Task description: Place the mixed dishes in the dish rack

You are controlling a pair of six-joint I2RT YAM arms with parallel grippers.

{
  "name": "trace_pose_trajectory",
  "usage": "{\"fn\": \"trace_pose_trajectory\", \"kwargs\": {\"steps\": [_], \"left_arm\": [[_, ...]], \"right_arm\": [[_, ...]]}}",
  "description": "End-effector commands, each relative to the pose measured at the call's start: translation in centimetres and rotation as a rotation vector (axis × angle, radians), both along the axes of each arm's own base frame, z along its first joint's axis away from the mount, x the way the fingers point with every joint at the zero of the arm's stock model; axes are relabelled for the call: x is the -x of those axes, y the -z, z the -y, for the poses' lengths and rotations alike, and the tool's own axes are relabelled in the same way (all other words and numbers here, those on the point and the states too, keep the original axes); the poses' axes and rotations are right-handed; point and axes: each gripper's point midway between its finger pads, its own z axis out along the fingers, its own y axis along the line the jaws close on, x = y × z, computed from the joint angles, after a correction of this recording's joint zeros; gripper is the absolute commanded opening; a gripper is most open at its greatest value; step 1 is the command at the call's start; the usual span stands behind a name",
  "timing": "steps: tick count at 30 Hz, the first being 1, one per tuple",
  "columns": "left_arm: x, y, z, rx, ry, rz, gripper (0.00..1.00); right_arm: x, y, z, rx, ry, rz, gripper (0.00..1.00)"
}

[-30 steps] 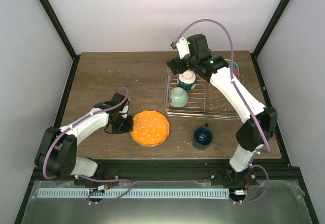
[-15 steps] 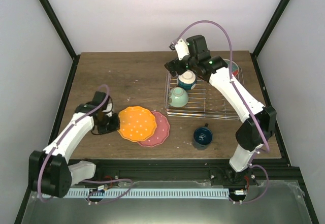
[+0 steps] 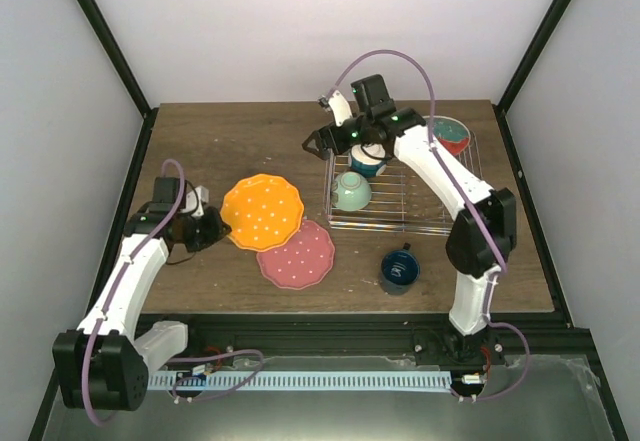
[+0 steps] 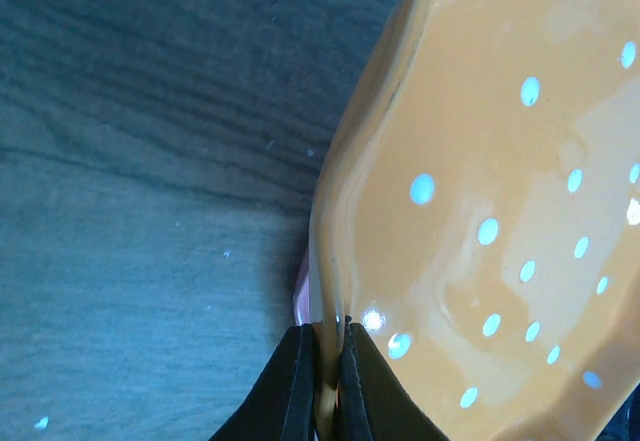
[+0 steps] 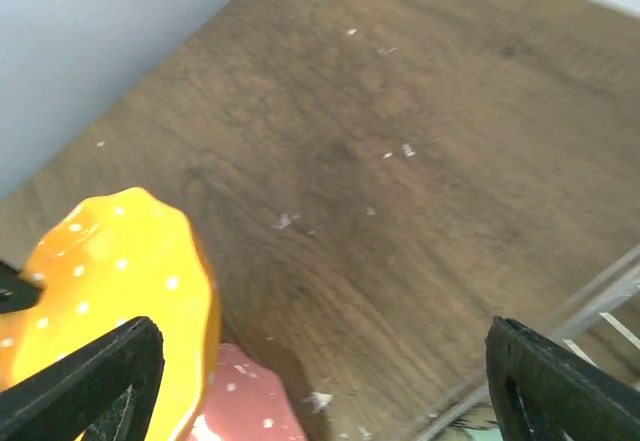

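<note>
My left gripper [image 3: 212, 227] [image 4: 328, 346] is shut on the rim of the orange dotted plate [image 3: 263, 211] [image 4: 490, 161]. The plate is tilted and raised off the pink dotted plate [image 3: 297, 255] [image 5: 238, 403], which lies flat on the table. The dish rack [image 3: 420, 201] holds the cream bowl with blue outside [image 3: 367, 158], the pale green bowl [image 3: 351, 191] and the red-and-teal bowl [image 3: 452, 137]. The dark blue mug [image 3: 400, 268] stands in front of the rack. My right gripper [image 3: 318, 141] [image 5: 322, 346] hangs open over bare wood just left of the rack, holding nothing.
The brown wooden table [image 3: 250, 146] has black frame posts at its left and right edges. A corner wire of the rack [image 5: 590, 306] shows at the lower right of the right wrist view, and the orange plate [image 5: 110, 271] at its lower left.
My left arm has pulled the orange plate left and up, uncovering the pink plate beneath. My right gripper has swung left from above the blue bowl to beyond the rack's edge.
</note>
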Motion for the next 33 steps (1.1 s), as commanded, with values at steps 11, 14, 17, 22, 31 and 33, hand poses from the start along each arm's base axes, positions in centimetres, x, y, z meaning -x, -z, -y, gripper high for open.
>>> {"fn": "trace_pose_trajectory", "kwargs": {"steps": [11, 14, 17, 22, 31, 33], "left_arm": [[-6.2, -7.8, 0.8, 0.013, 0.066, 0.362, 0.00], [-7.1, -8.5, 0.9, 0.018, 0.071, 0.394, 0.00], [-7.9, -8.9, 0.9, 0.008, 0.085, 0.405, 0.00], [-8.8, -9.7, 1.2, 0.005, 0.117, 0.427, 0.00], [-9.9, -9.6, 1.6, 0.023, 0.129, 0.434, 0.00], [-10.2, -9.6, 1.7, 0.030, 0.130, 0.437, 0.00]], "right_arm": [[2.9, -1.2, -3.7, -0.165, -0.160, -0.312, 0.89], [3.1, -0.2, -4.2, -0.152, -0.166, -0.336, 0.88], [3.1, 0.9, -4.5, -0.133, -0.169, -0.348, 0.88], [3.5, 2.4, -5.6, -0.124, -0.203, -0.383, 0.88], [5.1, 3.5, -8.4, -0.186, -0.306, -0.446, 0.77], [5.1, 3.4, -8.6, -0.196, -0.315, -0.448, 0.72]]}}
